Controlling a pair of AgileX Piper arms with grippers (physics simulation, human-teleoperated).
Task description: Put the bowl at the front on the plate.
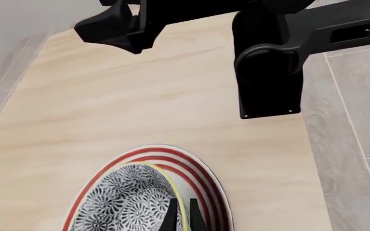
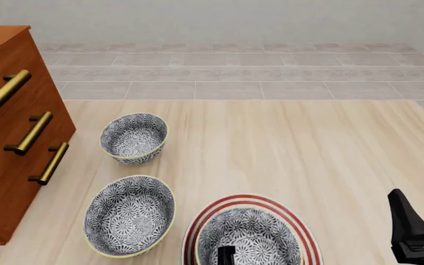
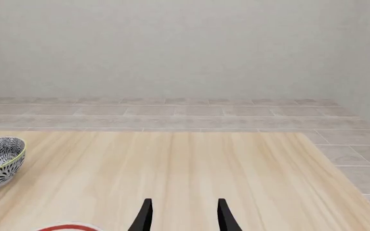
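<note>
One glossy floral bowl [image 2: 249,240] sits in the red-ringed plate [image 2: 295,221], its rim pinched by the left end effector [image 1: 182,214].

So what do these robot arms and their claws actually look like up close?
Both are matte black all over. The right arm is built from blocky, rounded housings joined at hinges, with a small pale marking on one link. Its right gripper ends in two slim, flat, tapering black fingers. The left gripper has the same thin blade-like fingers. No cables or other colours show.
</note>
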